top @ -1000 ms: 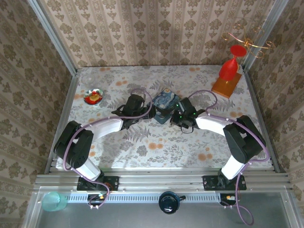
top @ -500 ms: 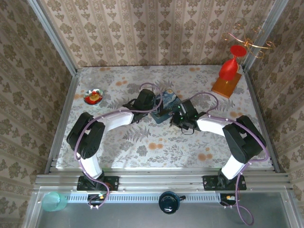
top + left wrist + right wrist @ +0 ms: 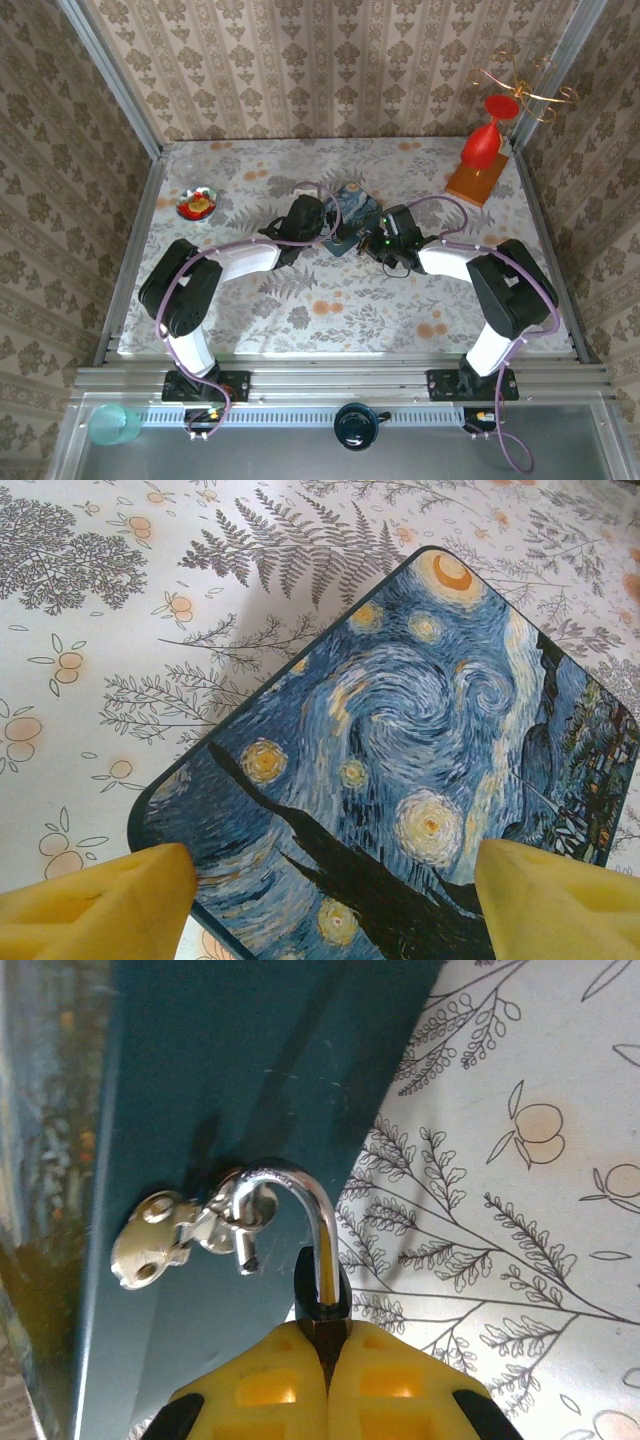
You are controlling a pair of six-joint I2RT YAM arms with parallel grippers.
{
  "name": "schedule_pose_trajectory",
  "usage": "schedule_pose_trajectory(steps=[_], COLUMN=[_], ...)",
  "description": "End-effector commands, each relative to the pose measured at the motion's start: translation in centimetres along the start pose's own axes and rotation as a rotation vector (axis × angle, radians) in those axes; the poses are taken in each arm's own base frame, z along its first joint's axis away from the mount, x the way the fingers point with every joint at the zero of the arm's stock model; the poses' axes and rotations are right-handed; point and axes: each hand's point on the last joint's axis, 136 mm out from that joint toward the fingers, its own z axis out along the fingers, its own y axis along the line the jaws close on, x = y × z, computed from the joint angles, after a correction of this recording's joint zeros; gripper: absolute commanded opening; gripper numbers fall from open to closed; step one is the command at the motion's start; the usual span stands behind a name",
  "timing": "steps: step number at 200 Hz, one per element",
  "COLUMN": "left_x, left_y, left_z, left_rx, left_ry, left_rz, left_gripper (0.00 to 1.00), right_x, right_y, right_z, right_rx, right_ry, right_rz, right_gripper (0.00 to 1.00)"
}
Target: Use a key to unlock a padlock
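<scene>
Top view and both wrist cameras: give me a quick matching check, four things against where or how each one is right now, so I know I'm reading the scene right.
Things:
1. padlock
2. left gripper
3. tin
4. red goblet

Place or state:
A. far right corner, hanging upside down from the gold rack
B. open, fingers spread above the painted lid
C. pinched in the shut right gripper, shackle at the clasp
D. middle of the table, between the two grippers

Pairs: 1-C, 2-B, 3-D, 4-A.
</scene>
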Motion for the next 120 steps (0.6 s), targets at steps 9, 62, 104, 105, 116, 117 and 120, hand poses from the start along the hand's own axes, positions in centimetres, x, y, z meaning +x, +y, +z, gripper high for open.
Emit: schedule_pose_trajectory(steps=[9,62,104,105,116,117,120], left_x=[7.1,7.3,7.3,7.3,7.3,7.3,7.3], left_y=[4.8,5.1,5.2,5.2,5.3,5.3,5.2], left_z=[0.1,0.1,0.0,0.0,0.1,0.1,0.1], left_rx=[-0.169,-0.181,-0.187,-0.188,-0.187,-0.187,-0.186], left_ry=[0.214,0.212,0.209,0.209,0.208,0.208,0.207], left_rz=[0.011,0.004,0.003,0.002,0.002,0.002,0.002], left_gripper=[0.76,0.76,0.76,0.76,0.76,0.76,0.76], right_x=[-0.6,-0.5,-1.0,-1.0,-1.0,-1.1,-1.0], right_y=[-0.3,-1.1,-0.6,-0.5,0.0,0.1,0.3], right_z=[0.8,1.7,2.1,2.1,2.1,2.1,2.1], right_rx=[-0.025,0.001,-0.067,-0.069,-0.087,-0.089,-0.095], right_ry=[-0.026,0.0,-0.02,-0.018,-0.01,-0.01,-0.009], right_rz=[0.102,0.168,0.261,0.263,0.274,0.276,0.278], right_gripper=[0.0,0.0,0.0,0.0,0.0,0.0,0.0])
